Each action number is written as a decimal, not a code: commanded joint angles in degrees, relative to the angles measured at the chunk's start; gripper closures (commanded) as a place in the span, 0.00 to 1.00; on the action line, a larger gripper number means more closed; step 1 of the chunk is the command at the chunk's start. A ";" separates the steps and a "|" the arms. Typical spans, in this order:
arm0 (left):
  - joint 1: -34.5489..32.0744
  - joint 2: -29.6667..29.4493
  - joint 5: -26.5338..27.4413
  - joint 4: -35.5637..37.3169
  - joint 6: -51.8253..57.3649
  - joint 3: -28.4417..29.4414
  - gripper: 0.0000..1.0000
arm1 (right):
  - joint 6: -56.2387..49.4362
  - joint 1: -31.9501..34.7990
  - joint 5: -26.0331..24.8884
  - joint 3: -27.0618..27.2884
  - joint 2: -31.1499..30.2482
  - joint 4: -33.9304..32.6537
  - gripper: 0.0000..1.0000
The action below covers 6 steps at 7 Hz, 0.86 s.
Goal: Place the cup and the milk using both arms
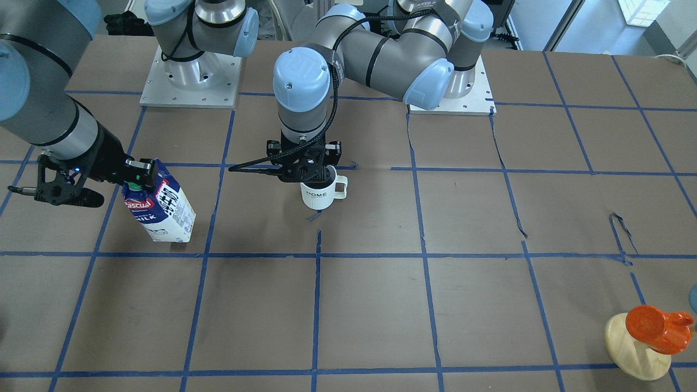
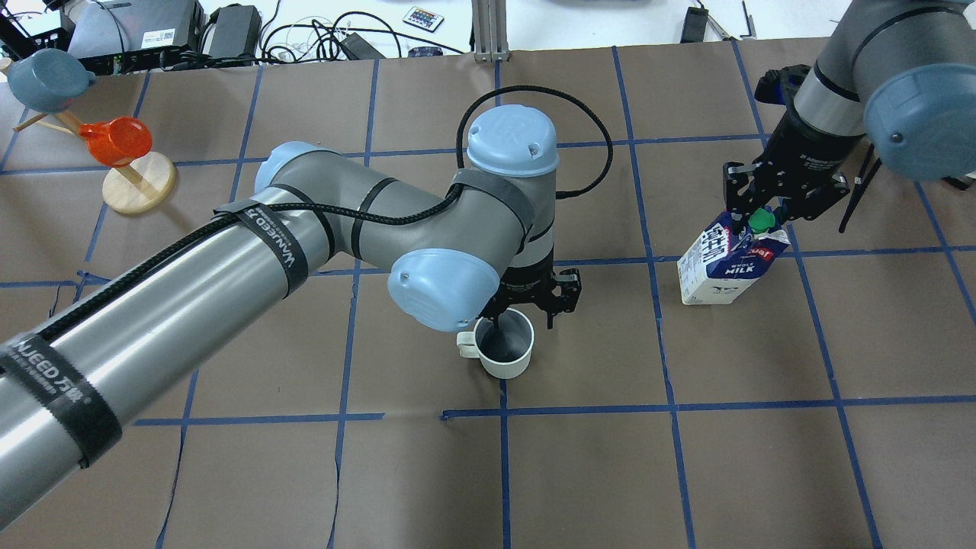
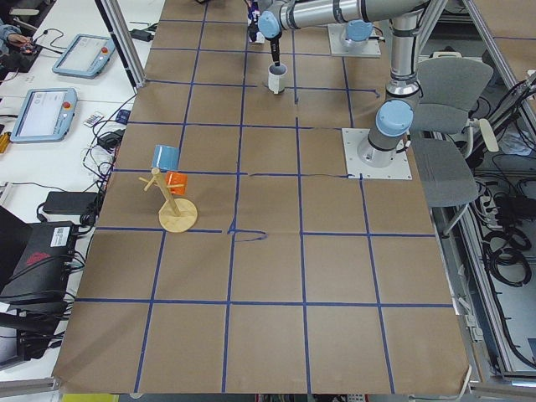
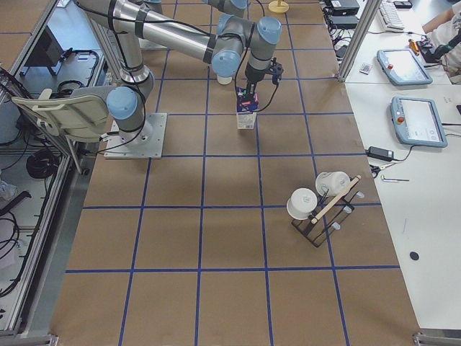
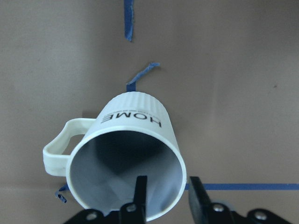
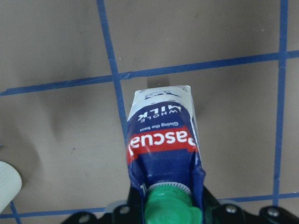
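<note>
On table | cup (image 2: 503, 349) upright, left hand (image 5: 164, 198) open around rim | milk (image 2: 724, 259) tilted, right hand (image 2: 762, 210) gripping top

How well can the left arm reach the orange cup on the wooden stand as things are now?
Probably not freely: the left gripper is open around the rim of the cup, one finger inside. The orange cup stands far off on the left arm's own side, with bare table between.

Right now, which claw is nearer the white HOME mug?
The left. The left claw straddles the mug's rim, one finger inside and one outside. The right claw is off to the side, shut on the milk carton's top.
</note>
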 commanded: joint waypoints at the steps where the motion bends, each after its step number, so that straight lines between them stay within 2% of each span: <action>1: 2.97 5.60 1.02 -5.58 0.26 2.03 0.00 | 7.96 6.32 0.57 -0.03 -0.06 0.04 0.66; 4: 11.92 15.62 5.06 -11.59 8.85 1.78 0.00 | 16.84 13.89 0.84 0.32 0.02 -0.58 0.66; 6: 18.60 18.90 6.12 -12.66 20.60 2.21 0.00 | 20.10 17.32 2.25 0.49 -0.06 -0.58 0.66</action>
